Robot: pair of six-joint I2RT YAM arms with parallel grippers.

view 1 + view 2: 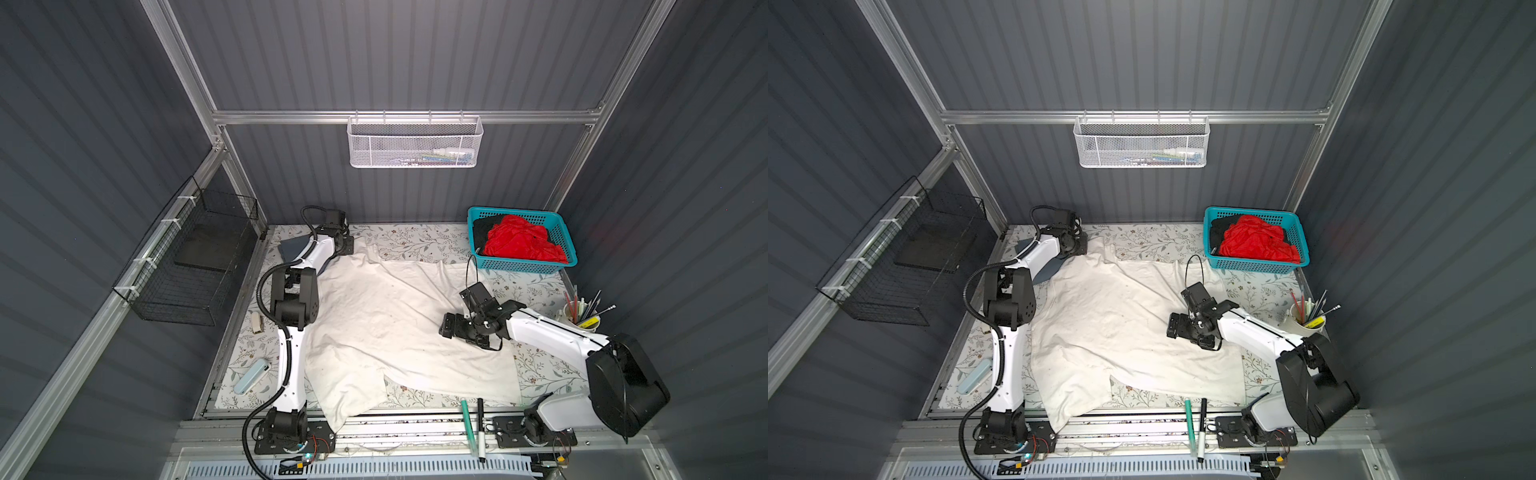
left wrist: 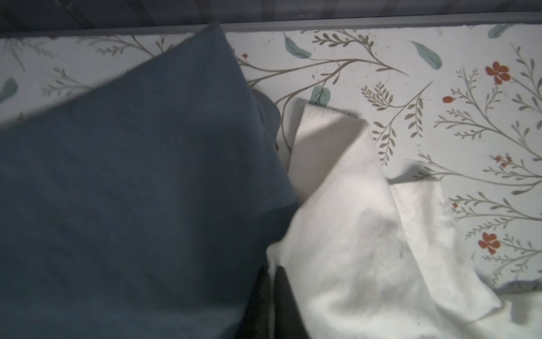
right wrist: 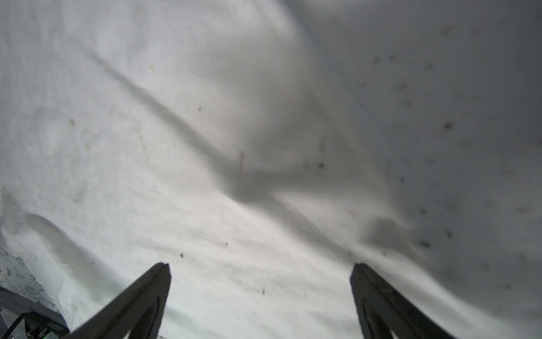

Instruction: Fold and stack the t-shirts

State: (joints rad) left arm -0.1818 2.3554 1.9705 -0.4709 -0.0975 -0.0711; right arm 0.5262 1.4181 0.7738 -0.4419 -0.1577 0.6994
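Off-white t-shirt (image 1: 374,328) lies spread and wrinkled across the middle of the worktop (image 1: 419,243) in both top views, with its lower-left corner draped over the front rail. Left tool (image 1: 345,244) sits at the shirt's upper-left corner, pressed together and pinching a fold of the off-white cloth. Left wrist view shows that cloth bunched over the dark fingers (image 2: 286,311), with the slate-grey t-shirt (image 2: 132,190) touching it alongside. Right tool (image 1: 446,326) is spread wide, low over the right part of the shirt, with only flat cloth under it. Red t-shirt (image 1: 519,245) lies on the black t-shirt (image 1: 484,227) in the teal basket (image 1: 528,267), upper right, well apart from both tools. Pen cup (image 1: 582,320) at right edge. Two markers (image 1: 481,428) on front rail. Pale-blue case (image 1: 251,376) lower left.
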